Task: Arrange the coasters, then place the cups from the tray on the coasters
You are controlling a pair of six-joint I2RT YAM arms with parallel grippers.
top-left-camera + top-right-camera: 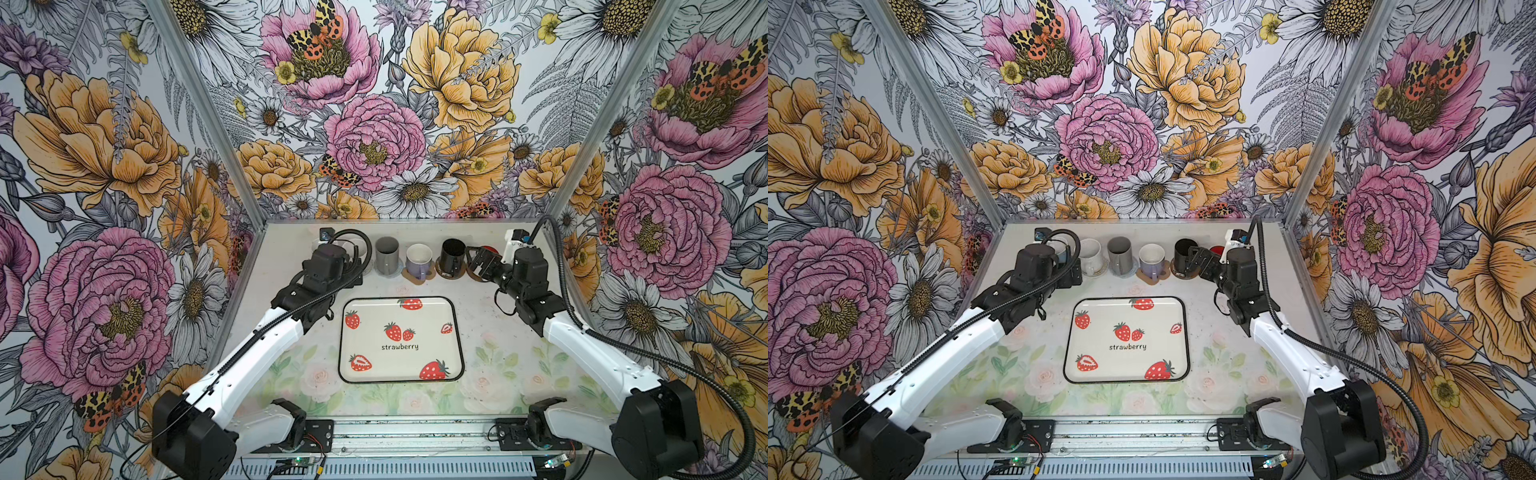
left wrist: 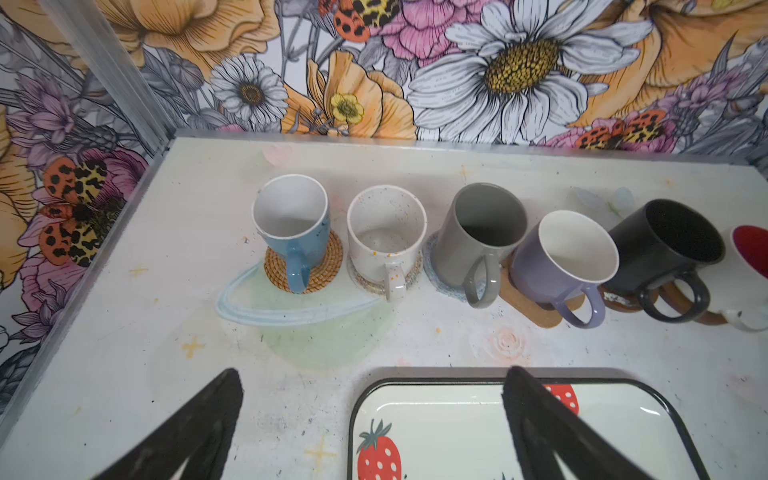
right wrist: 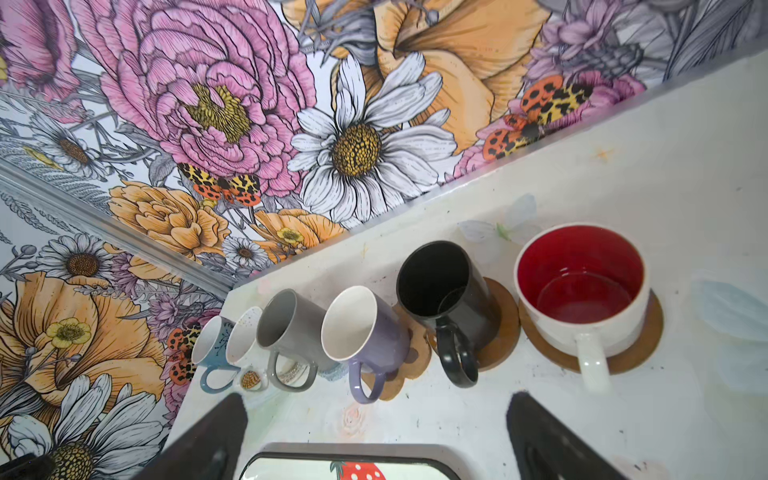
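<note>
The right gripper [image 3: 376, 401] is spread wide and holds nothing. The red-inside cup [image 3: 582, 291] sits on a brown coaster [image 3: 638, 353] just ahead of it. The left gripper [image 2: 372, 374] is spread too, by the tray [image 2: 449, 415].

I'm driving 2 matching arms. My left arm [image 1: 257, 345] and right arm [image 1: 590, 353] each carry a smooth white shell dotted with small dark screw holes, set between chunky black joint housings [image 1: 656, 424]. A ribbed black cable conduit [image 1: 562, 274] runs along each. My left gripper [image 2: 372, 374] and right gripper [image 3: 377, 398] each end in 2 matte black, wedge-shaped fingers [image 2: 195, 428] with blunt tips. Thin red and black wires [image 1: 316, 442] trail at the base.
</note>
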